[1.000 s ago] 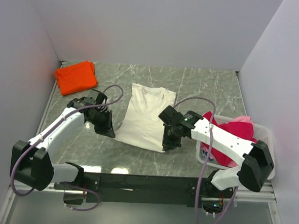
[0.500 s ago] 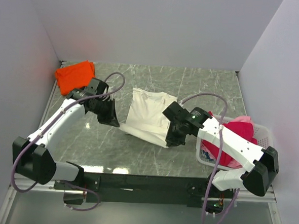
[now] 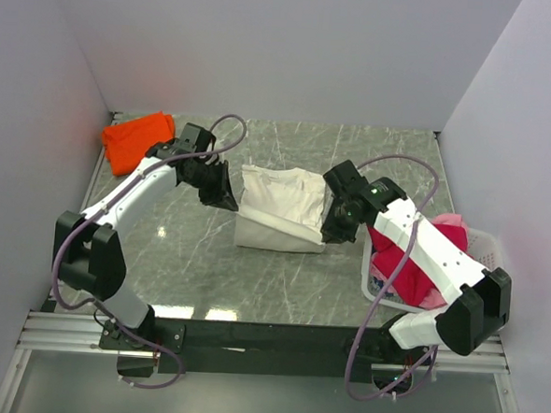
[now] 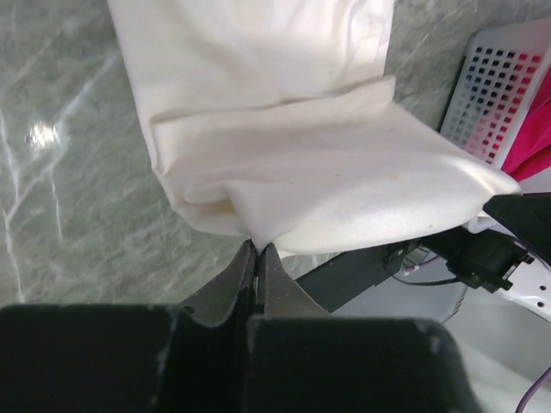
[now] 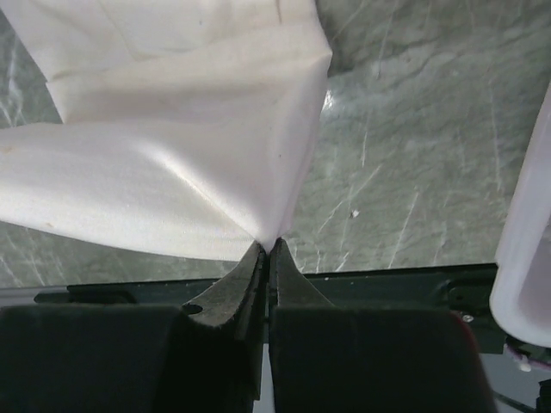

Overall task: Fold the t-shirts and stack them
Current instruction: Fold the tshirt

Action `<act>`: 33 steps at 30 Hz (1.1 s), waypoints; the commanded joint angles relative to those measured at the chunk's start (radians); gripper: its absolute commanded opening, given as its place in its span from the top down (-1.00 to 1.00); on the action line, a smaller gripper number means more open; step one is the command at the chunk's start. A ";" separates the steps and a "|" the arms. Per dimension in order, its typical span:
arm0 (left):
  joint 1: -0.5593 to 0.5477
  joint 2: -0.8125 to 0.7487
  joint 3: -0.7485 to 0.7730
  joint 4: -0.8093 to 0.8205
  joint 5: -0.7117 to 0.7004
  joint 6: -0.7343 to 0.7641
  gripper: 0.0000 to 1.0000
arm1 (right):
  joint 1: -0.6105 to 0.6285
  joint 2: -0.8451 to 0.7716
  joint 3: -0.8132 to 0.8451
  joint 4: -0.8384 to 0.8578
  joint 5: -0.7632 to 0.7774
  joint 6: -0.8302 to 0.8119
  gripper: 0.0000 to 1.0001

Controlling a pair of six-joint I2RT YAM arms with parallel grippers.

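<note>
A: Where is the cream t-shirt (image 3: 280,211)?

B: In the middle of the table (image 3: 280,286), between the two arms; its far half lies flat on the marble, and its near edge is raised and curls over toward the far end (a fold in half, as I read it).

A: And the grippers?

B: The left gripper (image 3: 226,196) is pinched closed on the shirt's near left corner; its wrist view shows the fingers meeting with only a thin bit of cloth between them; the right gripper (image 3: 336,226) is clamped the same way on the near right corner.

A: So how should the fold be finished?

B: Carry both corners at the same height and pace, so the raised edge stays straight and fairly taut; it sags a little in the middle, and slack there would likely set a crease; bring the edge square to the collar end, lower it onto the cloth, and only then let go.

A: What about the other shirts?

B: The orange t-shirt (image 3: 134,140) sits folded in the far left corner, probably where the stack goes; the red and pink t-shirts (image 3: 422,262) are heaped in the basket (image 3: 487,243) on the right, not yet folded.
</note>
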 commanded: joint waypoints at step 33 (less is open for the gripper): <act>0.099 0.426 0.405 0.135 0.041 -0.028 0.99 | -0.254 0.484 0.491 0.023 0.045 -0.334 1.00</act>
